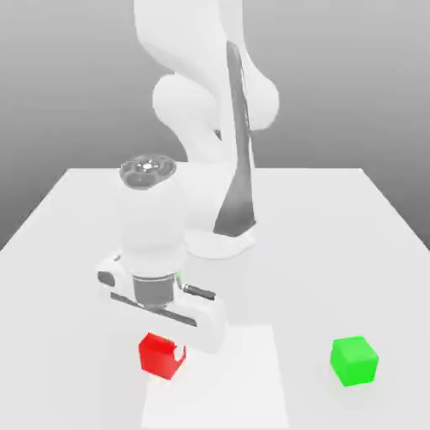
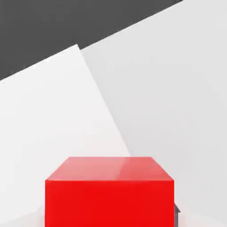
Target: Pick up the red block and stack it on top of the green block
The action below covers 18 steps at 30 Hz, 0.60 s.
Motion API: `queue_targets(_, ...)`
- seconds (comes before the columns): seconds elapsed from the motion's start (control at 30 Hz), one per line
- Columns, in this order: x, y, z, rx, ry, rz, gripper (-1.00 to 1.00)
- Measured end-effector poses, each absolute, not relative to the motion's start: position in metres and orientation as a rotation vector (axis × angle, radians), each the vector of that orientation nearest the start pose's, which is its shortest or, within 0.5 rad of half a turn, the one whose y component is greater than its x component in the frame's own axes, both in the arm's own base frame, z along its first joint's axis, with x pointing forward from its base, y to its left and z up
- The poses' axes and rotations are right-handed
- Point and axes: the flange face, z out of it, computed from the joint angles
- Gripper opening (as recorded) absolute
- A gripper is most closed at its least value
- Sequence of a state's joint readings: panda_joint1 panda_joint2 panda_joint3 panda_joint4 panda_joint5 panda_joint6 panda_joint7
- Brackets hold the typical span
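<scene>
red block [image 1: 161, 356] beside white patch [image 1: 217, 378] — green block [image 1: 353, 360] well apart

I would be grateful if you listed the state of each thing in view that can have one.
Red block: at the gripper, below the hand; not on the green block.
Green block: resting on the table, nothing stacked on it.
Gripper: lowered to the red block; whether its jaws are open or shut, I cannot tell.
</scene>
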<state>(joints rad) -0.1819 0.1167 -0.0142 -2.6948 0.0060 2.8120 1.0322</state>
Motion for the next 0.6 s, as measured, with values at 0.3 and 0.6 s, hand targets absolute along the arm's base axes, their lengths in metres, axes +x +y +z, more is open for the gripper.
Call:
queue_targets(0.3,0.404,0.167,0.238,-2.826,1.367,0.002,-1.00)
queue_targets(0.6,0.391,0.217,0.184,-2.852,1.315,-0.001,1.00)
